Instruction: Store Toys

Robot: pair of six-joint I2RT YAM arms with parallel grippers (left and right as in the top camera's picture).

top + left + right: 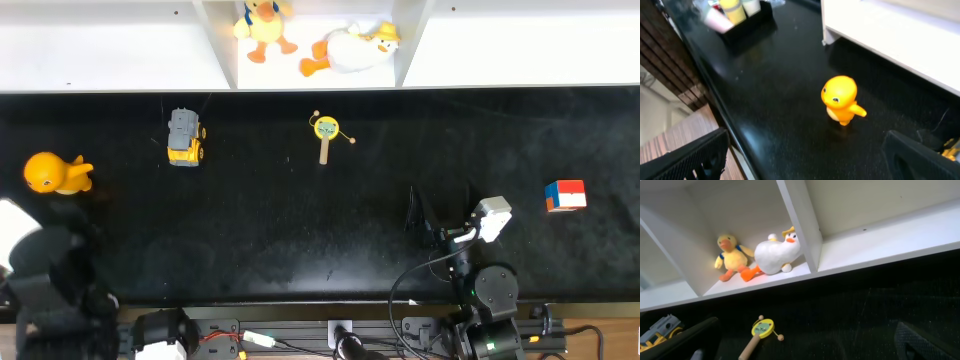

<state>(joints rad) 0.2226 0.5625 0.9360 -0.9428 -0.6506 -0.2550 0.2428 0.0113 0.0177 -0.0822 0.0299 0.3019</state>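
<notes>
An orange toy figure (58,173) stands on the black table near its left end, and in the left wrist view the orange toy figure (840,99) is upright ahead of my left gripper (805,167), which is open and holds nothing. A grey and yellow toy truck (185,136), a small rattle drum (326,132) and a red, white and blue cube (565,196) also lie on the table. My right gripper (805,350) is open and empty, well above the table right of the middle, facing the shelf. A yellow duck plush (731,255) and a white duck plush (774,255) sit in the shelf's middle compartment.
The white shelf (120,60) runs along the table's far edge, with compartments on either side of the middle one. A black tray with bottles (740,17) stands on the table, farther left than the orange toy figure. The table's front edge drops to a wooden floor.
</notes>
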